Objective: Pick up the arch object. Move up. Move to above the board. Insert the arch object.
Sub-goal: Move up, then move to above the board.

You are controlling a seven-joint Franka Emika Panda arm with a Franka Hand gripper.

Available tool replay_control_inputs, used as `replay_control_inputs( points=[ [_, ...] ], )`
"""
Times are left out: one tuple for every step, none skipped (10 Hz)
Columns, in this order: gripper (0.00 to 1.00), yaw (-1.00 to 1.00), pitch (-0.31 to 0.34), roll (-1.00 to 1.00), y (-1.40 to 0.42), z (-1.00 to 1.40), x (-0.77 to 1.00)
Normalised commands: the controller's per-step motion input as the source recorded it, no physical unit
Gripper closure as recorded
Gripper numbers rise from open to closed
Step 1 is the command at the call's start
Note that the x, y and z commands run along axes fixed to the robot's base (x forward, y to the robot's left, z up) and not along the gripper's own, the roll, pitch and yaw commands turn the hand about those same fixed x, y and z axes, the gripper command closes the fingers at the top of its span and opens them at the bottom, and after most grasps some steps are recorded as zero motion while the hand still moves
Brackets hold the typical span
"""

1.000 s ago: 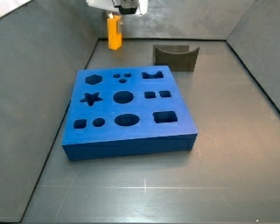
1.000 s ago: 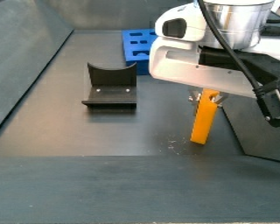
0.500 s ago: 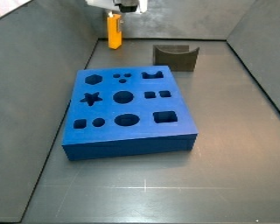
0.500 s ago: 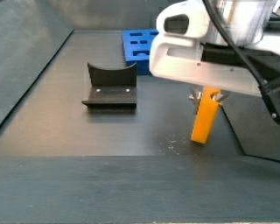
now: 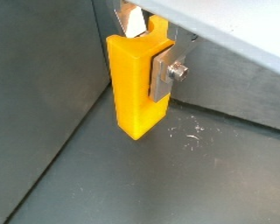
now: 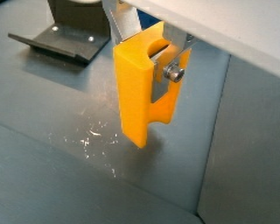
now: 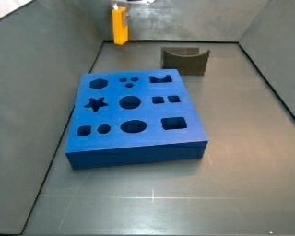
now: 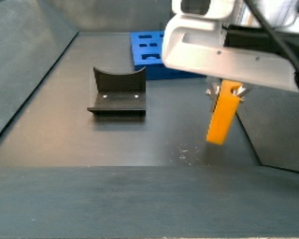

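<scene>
The arch object point(image 5: 137, 86) is a narrow orange-yellow block, held upright in my gripper point(image 5: 147, 63). The silver fingers point(image 5: 167, 72) are shut on its upper part in both wrist views; it also shows in a wrist view point(image 6: 140, 92). In both side views the arch object point(image 7: 119, 25) point(image 8: 222, 114) hangs clear above the grey floor, near the back wall in one of them. The blue board point(image 7: 136, 118) with shaped holes lies flat in the middle of the floor, away from the gripper point(image 8: 227, 89); only its far corner point(image 8: 145, 48) shows in a side view.
The dark fixture point(image 7: 186, 59) point(image 8: 117, 91) stands on the floor between the board and the back wall; it also shows in a wrist view point(image 6: 66, 31). Grey walls enclose the floor, one close beside the arch object point(image 5: 49, 105). Scratch marks point(image 6: 95, 140) lie below it.
The gripper has risen with the arch object in it; the block's lower end now hangs higher above the floor. The board and fixture have not moved.
</scene>
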Motion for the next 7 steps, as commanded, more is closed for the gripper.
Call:
replay_control_inputs(
  points=[
    [1.00, -0.01, 0.114, 0.08, 0.00, 0.34, -0.02],
    [1.00, -0.01, 0.116, 0.09, 0.00, 0.30, -0.02],
    [1.00, 0.00, 0.119, 0.11, 0.00, 0.21, -0.02],
    [1.00, -0.20, -0.048, 0.09, 0.05, 1.00, 0.40],
    [1.00, -0.19, -0.061, 0.08, 0.05, 1.00, 0.42],
    [1.00, -0.14, 0.015, 0.05, 0.05, 1.00, 0.36],
    [1.00, -0.11, 0.049, 0.04, 0.04, 1.00, 0.32]
  ],
)
